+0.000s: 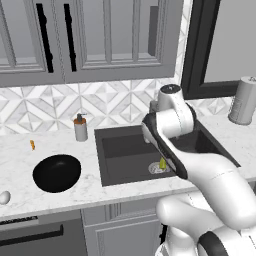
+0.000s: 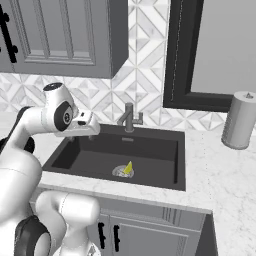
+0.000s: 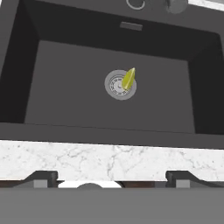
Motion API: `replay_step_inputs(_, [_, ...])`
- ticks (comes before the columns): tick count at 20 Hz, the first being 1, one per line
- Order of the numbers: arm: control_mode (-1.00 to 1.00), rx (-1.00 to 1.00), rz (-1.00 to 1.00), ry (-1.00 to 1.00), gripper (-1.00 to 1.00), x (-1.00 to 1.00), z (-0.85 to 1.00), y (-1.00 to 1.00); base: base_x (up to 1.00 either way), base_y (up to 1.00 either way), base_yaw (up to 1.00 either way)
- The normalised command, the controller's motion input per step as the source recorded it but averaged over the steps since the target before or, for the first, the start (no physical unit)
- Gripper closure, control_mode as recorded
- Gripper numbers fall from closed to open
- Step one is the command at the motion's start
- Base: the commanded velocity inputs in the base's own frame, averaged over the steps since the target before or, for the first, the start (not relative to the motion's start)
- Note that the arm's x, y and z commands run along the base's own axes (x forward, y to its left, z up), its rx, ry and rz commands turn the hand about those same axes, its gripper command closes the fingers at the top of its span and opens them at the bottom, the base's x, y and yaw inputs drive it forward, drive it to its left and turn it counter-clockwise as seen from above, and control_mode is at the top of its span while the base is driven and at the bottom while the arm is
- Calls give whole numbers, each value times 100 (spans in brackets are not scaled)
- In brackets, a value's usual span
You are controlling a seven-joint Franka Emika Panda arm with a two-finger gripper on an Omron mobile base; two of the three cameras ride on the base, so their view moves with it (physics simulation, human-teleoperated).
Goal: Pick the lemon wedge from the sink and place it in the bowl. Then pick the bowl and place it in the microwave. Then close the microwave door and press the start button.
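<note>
Lemon wedge (image 3: 128,79) upright on sink (image 3: 87,113) drain, tip up; gripper (image 3: 109,177) spread.

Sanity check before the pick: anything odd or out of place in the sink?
Only the lemon wedge: it stands tip-up on the round drain of the sink, partly covering it. No spills or damage visible.
</note>
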Motion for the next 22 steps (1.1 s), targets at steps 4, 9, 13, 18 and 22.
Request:
replay_step_inputs(4, [-100, 0, 0, 4, -100, -1, -36, -18, 0, 0, 0])
replay_step_inputs(9, [-100, 0, -2, 3, -100, 0, -39, -22, 0, 0, 0])
replay_step_inputs(13, [-100, 0, -7, 5, -100, 8, -36, -16, 0, 0, 0])
replay_step_inputs(18, [-100, 0, -13, 7, -100, 18, -22, -1, 0, 0, 0])
replay_step_inputs(22, [-100, 0, -15, 7, -100, 29, -2, 0, 0, 0, 0])
